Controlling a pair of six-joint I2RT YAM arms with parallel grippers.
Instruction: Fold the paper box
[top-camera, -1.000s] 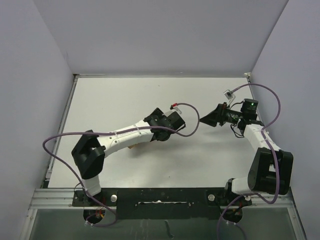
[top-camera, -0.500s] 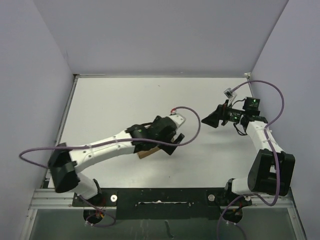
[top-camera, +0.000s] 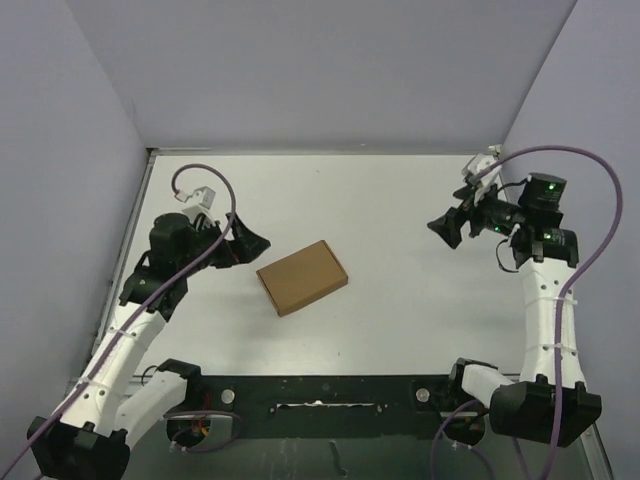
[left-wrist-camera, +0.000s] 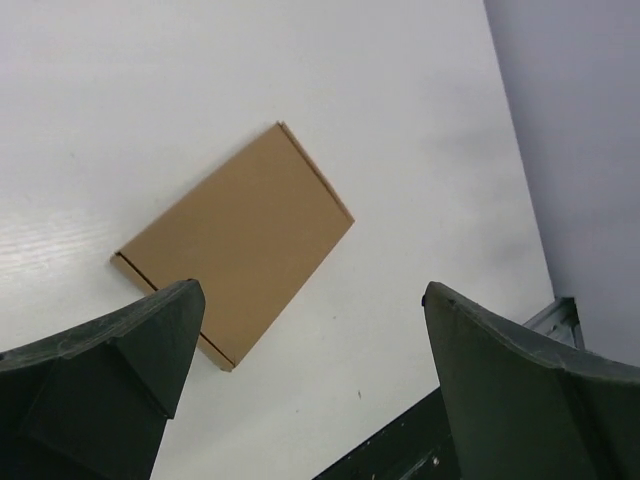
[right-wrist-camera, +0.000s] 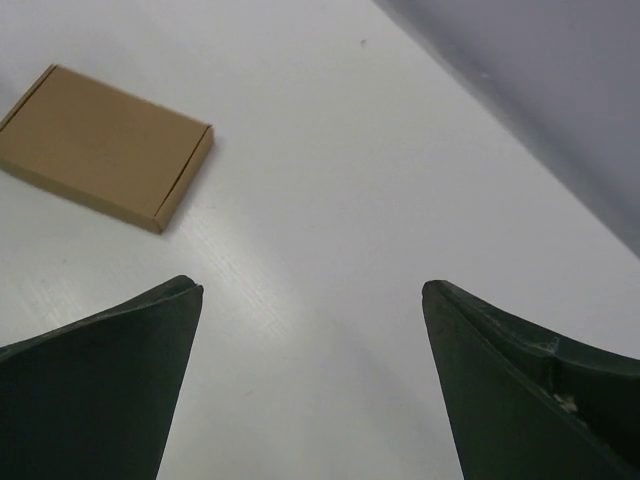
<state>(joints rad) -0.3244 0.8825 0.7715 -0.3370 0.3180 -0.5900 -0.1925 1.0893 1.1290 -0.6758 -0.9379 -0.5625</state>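
The paper box (top-camera: 302, 276) is a thin closed brown cardboard rectangle lying flat on the white table, turned at an angle. It also shows in the left wrist view (left-wrist-camera: 235, 240) and in the right wrist view (right-wrist-camera: 105, 147). My left gripper (top-camera: 250, 243) is open and empty, raised just left of the box and apart from it. My right gripper (top-camera: 443, 227) is open and empty, raised at the right, well away from the box.
The white table (top-camera: 390, 300) is bounded by purple-grey walls at the back and both sides. A black rail (top-camera: 320, 395) with the arm bases runs along the near edge. Purple cables loop off both arms.
My left arm has drawn back from over the box to the left, uncovering the closed box. My right arm has lifted and pulled back toward the right wall.
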